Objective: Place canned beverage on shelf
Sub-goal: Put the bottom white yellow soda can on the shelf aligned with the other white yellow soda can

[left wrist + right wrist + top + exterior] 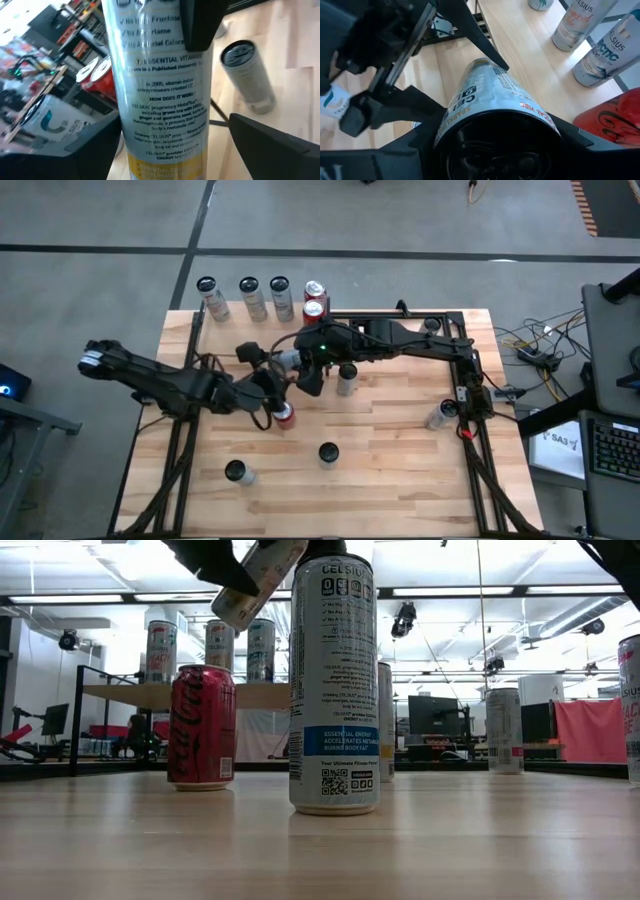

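A white Celsius can [160,90] hangs tilted above the table's middle, also seen at the top of the low view as the can [255,575]. My right gripper [495,127] is shut on it. My left gripper [172,122] is open, one finger [75,155] on each side of the can's body; whether they touch it I cannot tell. In the high view my left gripper [268,395] and right gripper [300,370] meet mid-table. The shelf [130,693] stands at the far left, with several cans standing on it. My right gripper pinches the can between its two fingers at the end nearest its wrist [470,95]. One finger [200,20] lies along the can's side, so the fingers run along the can. The can is lifted clear of the table and tilted.
A red cola can [285,416] stands on the table under the grippers. More cans stand at mid-table [347,380], near the front [328,452] and front left [238,472]; one is at the right [440,415] by the black frame rail [465,370].
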Action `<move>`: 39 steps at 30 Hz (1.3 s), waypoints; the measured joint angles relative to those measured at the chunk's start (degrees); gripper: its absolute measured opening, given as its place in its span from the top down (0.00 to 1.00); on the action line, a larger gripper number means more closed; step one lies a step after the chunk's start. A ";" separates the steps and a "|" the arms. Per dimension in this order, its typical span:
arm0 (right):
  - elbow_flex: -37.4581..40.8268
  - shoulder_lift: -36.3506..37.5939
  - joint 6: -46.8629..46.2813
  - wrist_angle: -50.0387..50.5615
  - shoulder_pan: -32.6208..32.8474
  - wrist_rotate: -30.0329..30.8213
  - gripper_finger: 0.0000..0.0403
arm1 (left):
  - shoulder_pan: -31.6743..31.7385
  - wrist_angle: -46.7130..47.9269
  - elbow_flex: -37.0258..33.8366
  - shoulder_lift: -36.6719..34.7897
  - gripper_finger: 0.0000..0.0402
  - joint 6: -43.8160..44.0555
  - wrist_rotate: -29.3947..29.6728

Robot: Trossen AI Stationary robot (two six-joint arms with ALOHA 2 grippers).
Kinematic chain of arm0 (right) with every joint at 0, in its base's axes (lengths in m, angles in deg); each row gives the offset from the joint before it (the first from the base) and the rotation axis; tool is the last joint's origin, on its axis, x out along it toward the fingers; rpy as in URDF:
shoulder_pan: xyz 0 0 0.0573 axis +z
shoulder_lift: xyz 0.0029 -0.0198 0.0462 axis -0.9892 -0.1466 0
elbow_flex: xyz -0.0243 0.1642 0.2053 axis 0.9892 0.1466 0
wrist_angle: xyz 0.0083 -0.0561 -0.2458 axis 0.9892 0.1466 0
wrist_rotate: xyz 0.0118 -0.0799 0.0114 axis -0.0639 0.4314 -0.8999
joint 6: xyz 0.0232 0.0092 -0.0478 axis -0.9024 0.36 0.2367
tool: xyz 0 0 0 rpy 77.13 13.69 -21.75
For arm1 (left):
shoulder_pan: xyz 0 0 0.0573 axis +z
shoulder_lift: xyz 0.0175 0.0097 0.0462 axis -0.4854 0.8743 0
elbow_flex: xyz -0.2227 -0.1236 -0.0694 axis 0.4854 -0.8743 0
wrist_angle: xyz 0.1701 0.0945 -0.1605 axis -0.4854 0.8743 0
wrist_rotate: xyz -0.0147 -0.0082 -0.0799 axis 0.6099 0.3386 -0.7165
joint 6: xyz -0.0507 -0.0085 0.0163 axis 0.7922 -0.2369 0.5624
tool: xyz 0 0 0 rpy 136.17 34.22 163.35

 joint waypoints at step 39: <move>-0.09 7.18 9.24 -2.16 0.27 -13.97 0.09 | -0.27 -27.21 -16.48 -15.81 0.43 -5.50 -24.49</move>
